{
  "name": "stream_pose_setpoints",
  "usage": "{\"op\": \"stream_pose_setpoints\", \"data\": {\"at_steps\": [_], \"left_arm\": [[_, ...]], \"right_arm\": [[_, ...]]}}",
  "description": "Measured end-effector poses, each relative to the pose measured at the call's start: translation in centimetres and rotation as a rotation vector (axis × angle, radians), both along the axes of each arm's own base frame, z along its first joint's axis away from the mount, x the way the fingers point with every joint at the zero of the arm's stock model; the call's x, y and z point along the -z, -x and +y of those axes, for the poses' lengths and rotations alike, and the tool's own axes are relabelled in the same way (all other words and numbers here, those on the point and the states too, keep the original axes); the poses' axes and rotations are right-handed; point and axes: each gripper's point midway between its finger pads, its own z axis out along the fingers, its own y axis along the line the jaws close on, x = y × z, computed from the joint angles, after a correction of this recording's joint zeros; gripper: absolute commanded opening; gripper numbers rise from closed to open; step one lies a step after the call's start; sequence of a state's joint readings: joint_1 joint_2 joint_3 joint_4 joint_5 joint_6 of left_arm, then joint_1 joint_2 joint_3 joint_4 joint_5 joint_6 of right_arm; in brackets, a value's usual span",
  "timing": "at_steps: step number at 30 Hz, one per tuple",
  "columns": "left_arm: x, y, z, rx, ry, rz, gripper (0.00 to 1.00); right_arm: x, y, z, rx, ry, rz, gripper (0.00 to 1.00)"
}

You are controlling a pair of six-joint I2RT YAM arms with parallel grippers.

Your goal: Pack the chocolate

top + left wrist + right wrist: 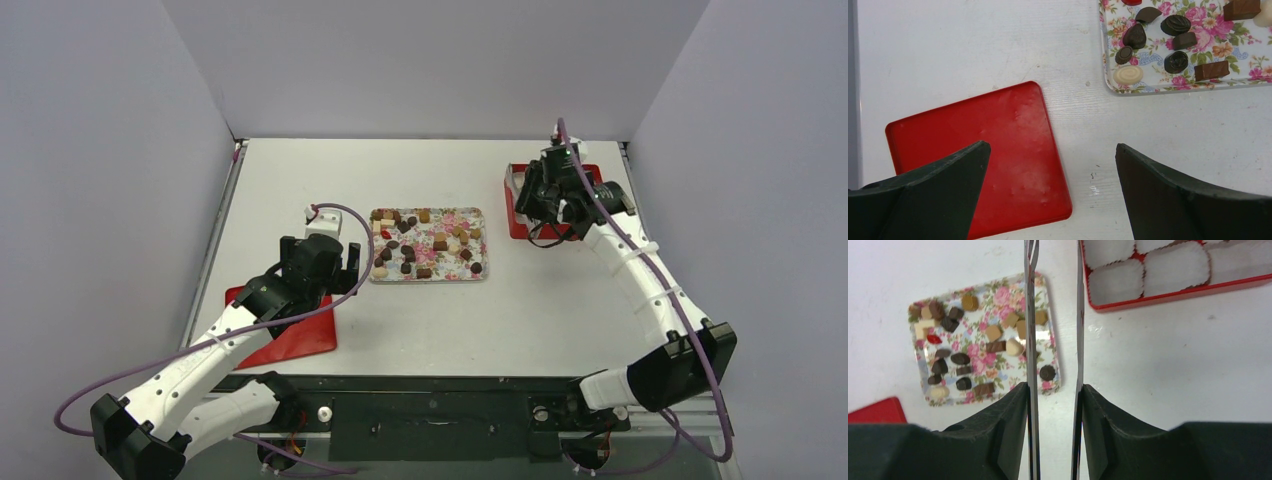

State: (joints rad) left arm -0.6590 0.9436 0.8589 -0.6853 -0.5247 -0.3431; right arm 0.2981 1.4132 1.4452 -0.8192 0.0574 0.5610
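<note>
The chocolate (963,358) lies loose on the flowered tray (447,264) in the middle of the desk (430,330), b/w the two arms and touching neither. We see the left gripper (1051,146) w/ its fingers wide apart and nothing b/w them. The pieces sit up and to the right of them, well apart. The right gripper (1054,387) has its fingers pressed on the outer sides of thin metal tweezers (1031,315), whose two blades stand apart. Most pieces lie left of the blades; a tan one and a dark round one show b/w them. Only the top view shows the right gripper over the red box (516,228), away from the tray. The left wrist view alone gives detail: ribbed dark rounds, a cream disc w/ a spiral, plain brown blocks, a glossy tray rim. Below the left fingers lies a flat red lid (1013,130), rounded corners, scuffed. The right wrist view shows the box holding pleated white paper cups (1175,267).
</note>
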Motion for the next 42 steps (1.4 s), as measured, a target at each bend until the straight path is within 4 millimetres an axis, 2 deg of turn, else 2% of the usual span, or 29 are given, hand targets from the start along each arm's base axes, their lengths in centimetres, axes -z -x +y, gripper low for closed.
{"op": "stream_pose_setpoints", "data": {"at_steps": [3, 7, 13, 17, 25, 36, 42], "left_arm": [[0.0, 0.0, 0.0, 0.0, 0.0, 0.0, 0.96], [0.0, 0.0, 0.0, 0.0, 0.001, -0.001, 0.96], [-0.1, 0.0, 0.0, 0.0, 0.003, -0.003, 0.96], [-0.1, 0.0, 0.0, 0.0, 0.004, -0.003, 0.96], [-0.1, 0.0, 0.0, 0.001, 0.003, -0.003, 0.96], [-0.1, 0.0, 0.0, 0.0, 0.004, -0.003, 0.96], [-0.1, 0.0, 0.0, 0.0, 0.004, -0.003, 0.96]], "right_arm": [[0.5, 2.0, 2.0, -0.066, 0.001, 0.009, 0.37], [2.4, 4.4, 4.5, -0.146, 0.01, 0.058, 0.37], [4.3, 6.4, 7.1, -0.225, 0.022, 0.105, 0.37], [5.5, 6.4, 7.9, -0.242, 0.029, 0.127, 0.37], [9.1, 6.5, 8.7, -0.263, 0.063, 0.211, 0.36], [10.8, 5.7, 9.3, -0.265, 0.072, 0.23, 0.34], [11.8, 5.8, 9.2, -0.266, 0.077, 0.249, 0.31]]}}
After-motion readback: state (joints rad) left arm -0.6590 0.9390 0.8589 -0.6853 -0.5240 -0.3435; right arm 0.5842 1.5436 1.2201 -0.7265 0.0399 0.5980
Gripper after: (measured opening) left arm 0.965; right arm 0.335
